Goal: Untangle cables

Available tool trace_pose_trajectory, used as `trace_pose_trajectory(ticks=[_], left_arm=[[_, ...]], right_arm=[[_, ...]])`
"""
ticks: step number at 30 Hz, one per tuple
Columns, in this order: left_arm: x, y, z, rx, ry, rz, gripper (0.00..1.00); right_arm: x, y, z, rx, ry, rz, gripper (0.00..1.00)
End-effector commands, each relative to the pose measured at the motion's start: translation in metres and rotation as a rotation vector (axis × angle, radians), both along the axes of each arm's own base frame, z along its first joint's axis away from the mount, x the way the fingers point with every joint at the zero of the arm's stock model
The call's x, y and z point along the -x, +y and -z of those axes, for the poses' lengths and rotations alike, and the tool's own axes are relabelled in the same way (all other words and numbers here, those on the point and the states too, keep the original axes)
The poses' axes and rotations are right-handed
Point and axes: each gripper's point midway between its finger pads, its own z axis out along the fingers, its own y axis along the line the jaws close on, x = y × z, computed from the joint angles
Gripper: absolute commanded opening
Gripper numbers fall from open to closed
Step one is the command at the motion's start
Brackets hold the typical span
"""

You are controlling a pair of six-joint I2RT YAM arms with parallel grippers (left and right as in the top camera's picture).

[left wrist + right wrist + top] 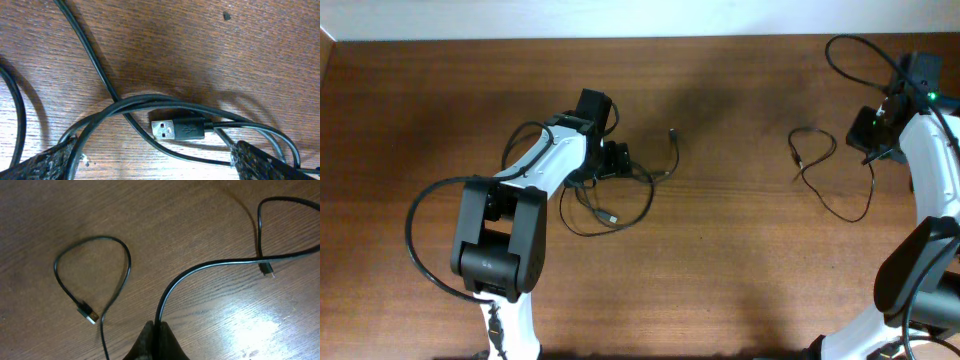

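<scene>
One black cable [647,203] lies looped on the wooden table under my left gripper [613,160]. In the left wrist view its USB plug [177,129] rests among crossing strands, just ahead of the open left gripper [155,152]. The fingers [47,162] stand wide apart with cable strands passing between them, touching nothing I can see. A second thin black cable [825,200] sprawls at the right. My right gripper [159,329] is shut on a strand of this cable [200,270], which arcs away to a small plug [268,270]. The second cable's other end forms a loop with a USB plug [88,313].
The brown wooden table [740,270] meets a pale wall at its far edge. Thick black arm cables [415,240] hang beside the left arm and above the right arm [935,150].
</scene>
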Motion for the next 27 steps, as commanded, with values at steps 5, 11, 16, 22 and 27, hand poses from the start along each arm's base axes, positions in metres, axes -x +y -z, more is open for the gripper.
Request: trace_pose_trajectory(ticks=[5,11,16,22,27], left_arm=[[0.019,0.011,0.03,-0.033,0.09,-0.006,0.99],[0.019,0.011,0.03,-0.033,0.09,-0.006,0.99],[0.019,0.011,0.03,-0.033,0.09,-0.006,0.99],[0.019,0.011,0.03,-0.033,0.09,-0.006,0.99],[0.019,0.011,0.03,-0.033,0.09,-0.006,0.99]], right_arm=[[-0.024,-0.021,0.056,0.085,0.052,-0.06,0.04],[-0.032,0.005,0.081,-0.077,0.036,-0.083,0.34],[-0.033,0.012,0.099,-0.13,0.049,-0.06,0.99],[-0.027,0.003,0.142,-0.089,0.125,0.043,0.92],[-0.018,-0.029,0.148,0.032,0.168,0.057,0.04]])
